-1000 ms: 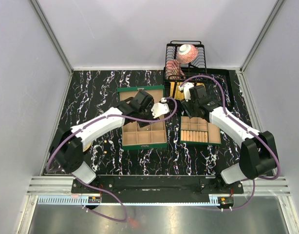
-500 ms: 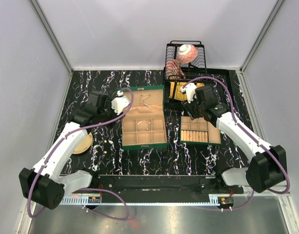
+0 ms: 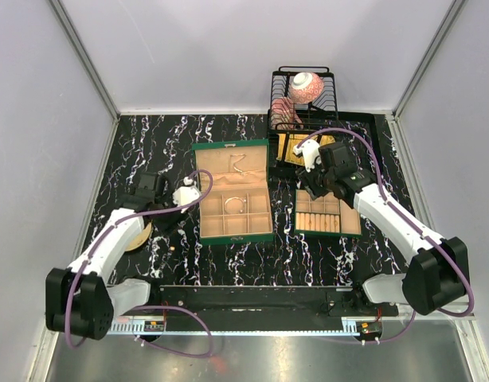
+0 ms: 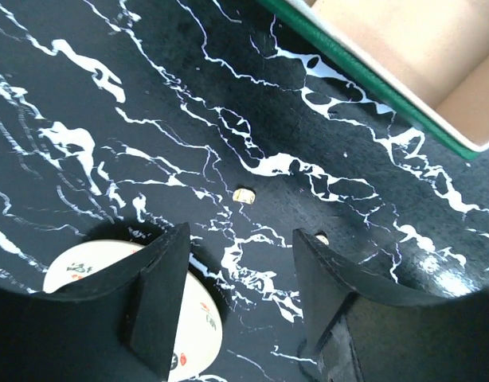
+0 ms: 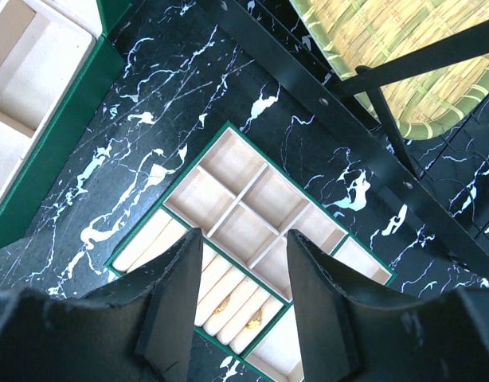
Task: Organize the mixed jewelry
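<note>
Since loose pieces lie on the marble and others sit in boxes, the sorting reads as part done.

**Top external view.** Black marbled tabletop (image 3: pixel 149 143).
- Large green box (image 3: pixel 236 239), mid-tabletop, lid laid back so all the beige compartments can be reached.
- Thin chain (image 3: pixel 238 167) on the lid lining.
- Wire hoop (image 3: pixel 236 203) in a middle compartment.
- Small green box (image 3: pixel 316 233), just right of the large one and apart from it.
- Dish rack (image 3: pixel 328 95) at the far edge, with a bowl (image 3: pixel 305 86) in it.
- Round plate (image 3: pixel 135 239) at the left.
- Left arm (image 3: pixel 117 235) bends over the marble between plate and large box.
- Right arm (image 3: pixel 388 211) reaches over the small box.

**Left wrist view.** Left pincer (image 4: pixel 238 239): jaws spread, nothing between them, aimed down at the tabletop.
- A pale stud (image 4: pixel 244 195) lies loose just beyond the tips, in line with the gap. This is probably the pick being lined up.
- A second pale speck (image 4: pixel 322 238) lies beside one finger. It is too small to identify.

**Right wrist view.** Right pincer (image 5: pixel 238 263): jaws spread, empty, hovering above the small green box.
- Two gold pieces (image 5: pixel 222 305) sit in the box's roll slots.
- A woven tray (image 5: pixel 388 48) shows behind the rack bars.
</note>
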### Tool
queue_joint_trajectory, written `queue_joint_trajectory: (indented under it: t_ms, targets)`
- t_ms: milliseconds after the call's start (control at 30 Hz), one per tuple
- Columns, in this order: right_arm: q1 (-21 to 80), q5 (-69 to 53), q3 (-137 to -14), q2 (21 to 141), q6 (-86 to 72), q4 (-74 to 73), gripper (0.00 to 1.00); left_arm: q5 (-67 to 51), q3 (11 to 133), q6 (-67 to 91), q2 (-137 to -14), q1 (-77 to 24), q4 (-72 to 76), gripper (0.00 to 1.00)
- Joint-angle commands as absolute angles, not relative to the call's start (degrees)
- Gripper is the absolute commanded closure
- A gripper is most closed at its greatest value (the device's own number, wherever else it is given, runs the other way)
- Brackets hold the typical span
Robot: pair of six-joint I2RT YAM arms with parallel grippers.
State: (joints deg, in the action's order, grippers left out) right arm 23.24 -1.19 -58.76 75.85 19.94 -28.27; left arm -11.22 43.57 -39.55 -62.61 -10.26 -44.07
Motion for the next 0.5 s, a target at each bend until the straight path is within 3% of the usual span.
queue_joint_trajectory:
  t_ms: [0, 467]
  targets:
    - [23.03, -2.81, -57.49, 73.39, 20.74, -28.04, 0.47, -11.25, 41.31, -42.19, -67.74, -9.14, -35.96, 0.42]
    - [23.03, -4.75, -55.64, 72.95, 20.74, -28.04, 0.48, -12.04, 42.01, -44.03, -77.69, -6.94, -32.96, 0.42]
